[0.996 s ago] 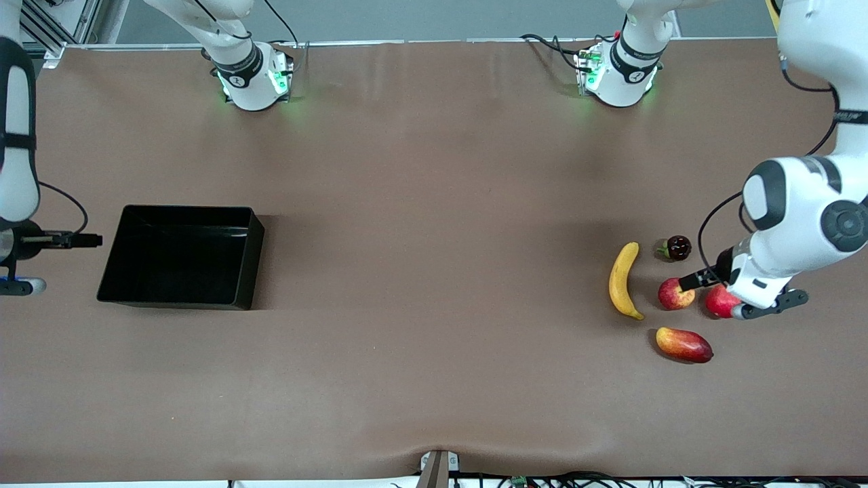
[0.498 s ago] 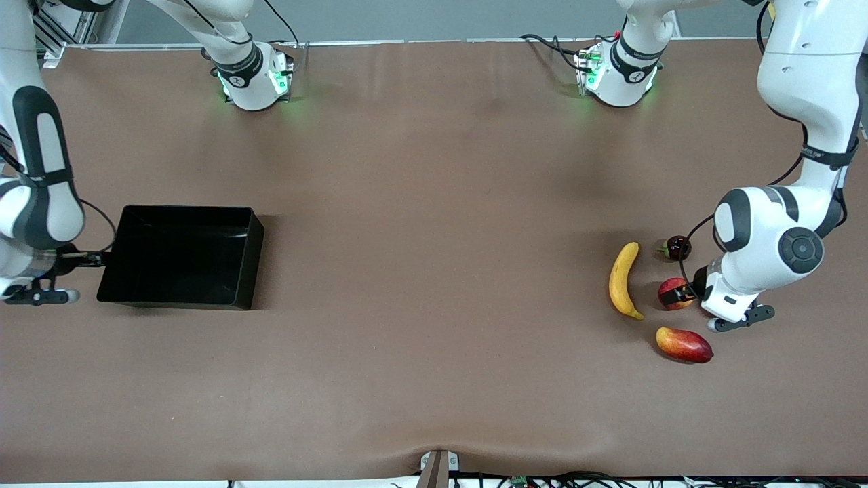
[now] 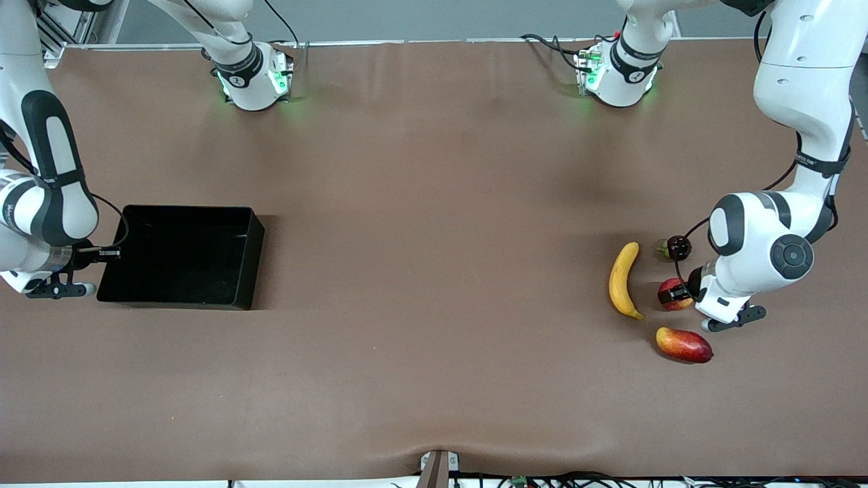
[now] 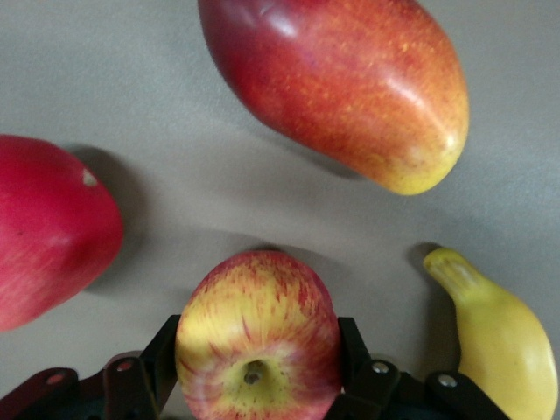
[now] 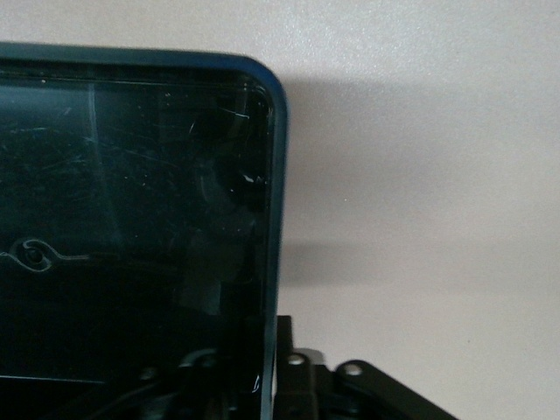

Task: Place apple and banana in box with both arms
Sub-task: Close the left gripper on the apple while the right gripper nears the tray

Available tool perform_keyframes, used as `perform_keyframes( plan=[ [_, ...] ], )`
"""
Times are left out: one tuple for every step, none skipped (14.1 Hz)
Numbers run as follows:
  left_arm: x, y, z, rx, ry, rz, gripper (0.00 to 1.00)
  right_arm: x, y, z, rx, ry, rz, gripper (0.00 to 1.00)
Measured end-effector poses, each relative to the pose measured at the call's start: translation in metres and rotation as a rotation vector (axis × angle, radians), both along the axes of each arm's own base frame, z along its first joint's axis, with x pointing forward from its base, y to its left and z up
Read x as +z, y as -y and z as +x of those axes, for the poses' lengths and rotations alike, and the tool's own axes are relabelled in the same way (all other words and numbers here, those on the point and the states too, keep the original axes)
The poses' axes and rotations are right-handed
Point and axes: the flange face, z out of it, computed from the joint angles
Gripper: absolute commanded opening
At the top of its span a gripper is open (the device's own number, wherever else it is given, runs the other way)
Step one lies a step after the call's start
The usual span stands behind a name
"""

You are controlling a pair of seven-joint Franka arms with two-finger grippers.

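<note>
The apple [image 3: 670, 294] lies on the table toward the left arm's end. My left gripper [image 3: 678, 293] is down around it. In the left wrist view the apple [image 4: 255, 337] sits gripped between the jaws, a finger [image 4: 168, 350] close against each side. The banana [image 3: 622, 280] lies beside the apple, toward the right arm's end; its tip shows in the left wrist view [image 4: 494, 337]. The box [image 3: 252, 261] stands empty toward the right arm's end. My right gripper [image 3: 114, 254] is closing on its end wall [image 5: 273, 219], with one finger [image 5: 285, 350] outside; the inner finger is lost in the dark.
A red-yellow mango [image 3: 683, 344] lies nearer the front camera than the apple. A small dark fruit [image 3: 676, 247] lies farther from the camera. An evenly red fruit [image 4: 48, 232] lies beside the apple, under the left wrist in the front view.
My left gripper moved from over the red fruit and now stands around the apple. My right gripper moved in from the table's end to the box's end wall. No fruit moved, nor the box.
</note>
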Motion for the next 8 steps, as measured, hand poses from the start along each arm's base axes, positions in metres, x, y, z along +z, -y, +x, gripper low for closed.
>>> perform_keyframes(
  plan=[
    [0.012, -0.001, 0.001, 0.000, -0.023, 0.001, 0.00, 0.001, 0.000, 0.000, -0.004, 0.002, 0.004, 0.00],
    [0.033, -0.001, 0.004, 0.000, -0.042, 0.003, 0.00, 0.002, -0.001, 0.000, 0.000, -0.001, 0.007, 0.00],
    [0.062, 0.000, 0.006, -0.002, -0.058, 0.005, 0.00, 0.005, -0.002, 0.001, 0.002, -0.009, 0.011, 0.00],
    [0.096, 0.002, 0.007, -0.006, -0.069, 0.008, 0.00, 0.011, -0.004, 0.002, 0.002, -0.025, 0.019, 0.00],
    [0.132, 0.006, 0.006, -0.013, -0.071, 0.011, 0.00, 0.023, -0.007, 0.006, 0.002, -0.044, 0.034, 0.00],
    [0.167, 0.013, 0.004, -0.023, -0.065, 0.012, 0.00, 0.039, -0.012, 0.012, 0.000, -0.061, 0.056, 0.00],
    [0.200, 0.022, 0.000, -0.037, -0.064, 0.012, 0.00, 0.057, -0.019, 0.020, -0.004, -0.072, 0.084, 0.00],
    [0.228, 0.031, -0.005, -0.052, -0.071, 0.013, 0.00, 0.076, -0.029, 0.028, -0.007, -0.078, 0.116, 0.00]
  ],
)
